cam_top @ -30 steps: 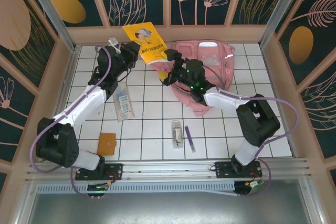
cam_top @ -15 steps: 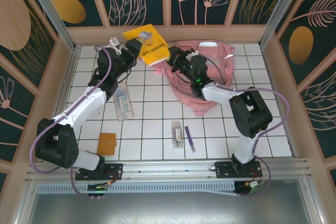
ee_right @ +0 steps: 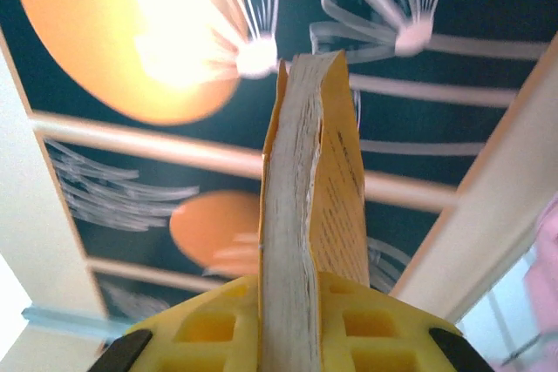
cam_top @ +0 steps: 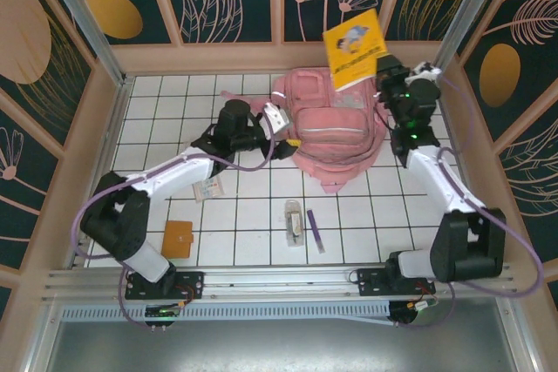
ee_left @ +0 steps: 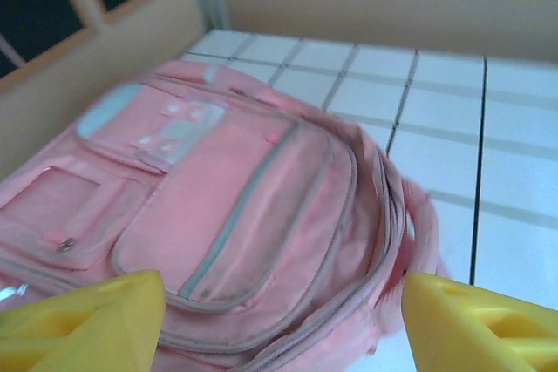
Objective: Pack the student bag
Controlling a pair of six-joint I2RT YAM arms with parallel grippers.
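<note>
White tiled table [cam_top: 261,189]: left tool [ee_left: 283,307] gapes wide beside student bag [cam_top: 331,124]; right tool [ee_right: 288,298] grips yellow book [cam_top: 355,50], print illegible.

The pink backpack [cam_top: 336,132] lies flat, upper centre of the overhead view. Its front pockets face up.
</note>
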